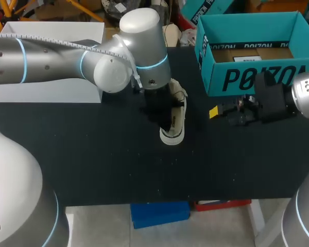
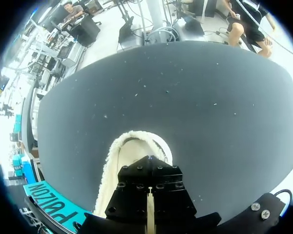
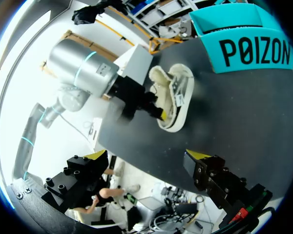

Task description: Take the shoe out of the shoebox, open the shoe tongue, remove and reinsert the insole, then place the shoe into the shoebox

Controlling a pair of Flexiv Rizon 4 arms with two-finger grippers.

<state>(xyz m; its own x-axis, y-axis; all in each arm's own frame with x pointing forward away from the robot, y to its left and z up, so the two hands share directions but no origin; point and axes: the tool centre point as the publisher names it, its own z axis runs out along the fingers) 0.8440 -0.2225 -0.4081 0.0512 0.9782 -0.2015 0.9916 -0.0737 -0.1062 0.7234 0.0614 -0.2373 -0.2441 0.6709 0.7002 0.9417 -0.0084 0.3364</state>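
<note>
So the shoe (image 1: 176,121) is out on the black table (image 1: 92,154), roughly mid-table, with the teal shoebox (image 1: 257,77) off at about 2 o'clock from it. In the head view the left gripper (image 2: 149,207) is parked right on top of the shoe, covering its 9 o'clock side, so the cream upper sticks out at the gripper's 3 to 5 o'clock. From the left wrist view the shoe sits directly under the gripper, with the rounded heel poking out ahead. Honestly can't tell whether that gripper is clamped on it or not.

The shoe's long axis runs pretty much 12 to 6: toe toward 12, fuzzy-lined heel opening toward 6.

The right gripper (image 3: 146,156) hangs at the shoe's 3 o'clock, well apart from it, in front of the shoebox, spread wide with nothing in between.
</note>
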